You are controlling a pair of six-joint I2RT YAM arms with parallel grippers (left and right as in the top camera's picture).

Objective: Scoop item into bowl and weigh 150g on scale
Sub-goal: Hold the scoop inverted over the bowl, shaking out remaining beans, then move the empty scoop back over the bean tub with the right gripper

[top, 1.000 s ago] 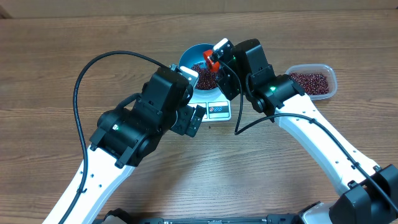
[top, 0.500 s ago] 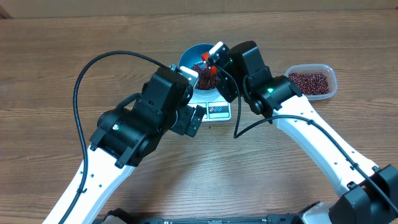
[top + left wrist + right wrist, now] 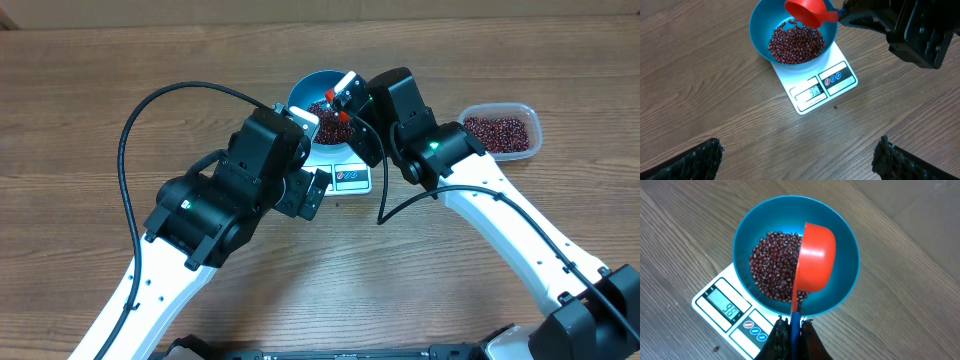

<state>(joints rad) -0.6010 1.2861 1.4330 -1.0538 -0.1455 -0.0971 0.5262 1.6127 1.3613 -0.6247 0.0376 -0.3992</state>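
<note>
1. My right tool (image 3: 792, 332) pinches the scoop (image 3: 815, 260), tipped over the bowl (image 3: 845, 240) on the scale (image 3: 705, 296).
2. Beans (image 3: 771, 265) heap in the bowl; the display looks short of target, so more is needed.
3. Left tool (image 3: 797, 160) spread, empty.

Scale (image 3: 351, 178) largely hidden overhead; scoop (image 3: 812, 260) handle end — buried in right jaws.

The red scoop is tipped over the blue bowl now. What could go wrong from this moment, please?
1. The red plastic scoop is tipped close to the rim of the round blue bowl, so small red-brown beans may spill onto the white rectangular scale.
2. Its handle, held in the right jaws, crosses that rim; touching it could falsify the reading or push the overhanging bowl off.
</note>
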